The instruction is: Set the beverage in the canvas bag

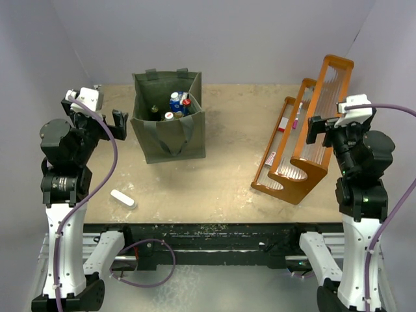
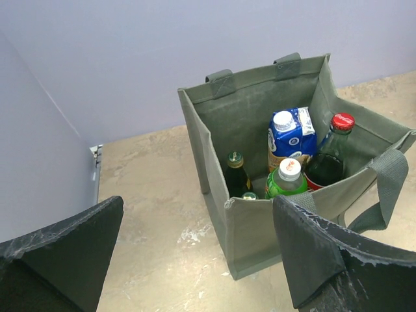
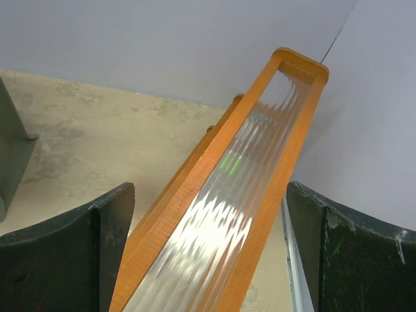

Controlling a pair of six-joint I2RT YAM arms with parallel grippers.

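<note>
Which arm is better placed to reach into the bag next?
Left: the left gripper is open beside the bag, while the right gripper is by the rack, across the table.

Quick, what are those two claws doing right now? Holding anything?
Left gripper: open, holding nothing.
Right gripper: open, holding nothing.

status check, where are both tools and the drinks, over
Left tool open, empty, beside dark olive-green canvas bag. Right tool open, empty, by orange wooden rack. Bottles and blue carton standing inside bag. Nothing blocking its mouth.
</note>
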